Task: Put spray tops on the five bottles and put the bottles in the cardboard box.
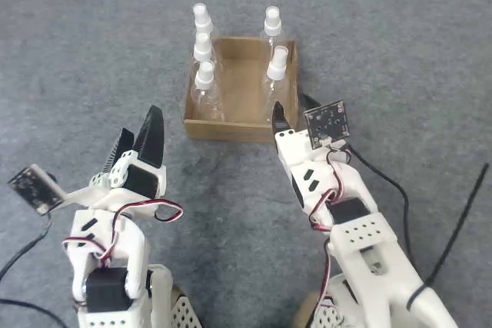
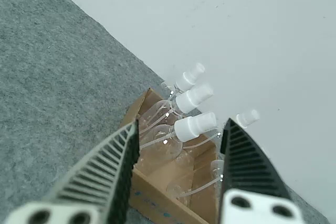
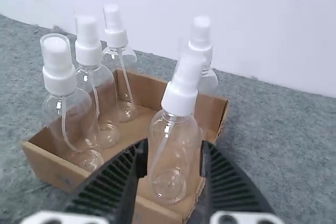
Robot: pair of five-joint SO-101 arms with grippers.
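Fingers on the right gripper (image 3: 173,151) stand partly open, just short of the nearest bottle (image 3: 176,182), and they don't touch its clear sides. That bottle is upright inside the cardboard box (image 1: 231,130), against the right-hand wall near the front, with its white spray top (image 3: 181,90) on. Behind it, along the same wall, stands a second capped bottle (image 1: 272,24), its base hidden in the right wrist view.

Over on the left side of the box, three more bottles line up front to back: the front one (image 1: 205,86), the middle one (image 1: 203,45) and the far one (image 1: 201,14). All three are upright, each wearing a white spray top. So that's five in the box, and the middle of the box floor is bare cardboard.

Moving outward, the right arm comes in over the front right corner of the box. The left gripper (image 1: 142,132) hangs well short of the box, off its front left corner, fingers wide apart and holding nothing.

Underneath it all is the grey, carpet-like worktop (image 1: 400,74), with a white wall (image 3: 262,14) behind. A black cable (image 1: 461,213) trails across the right side.
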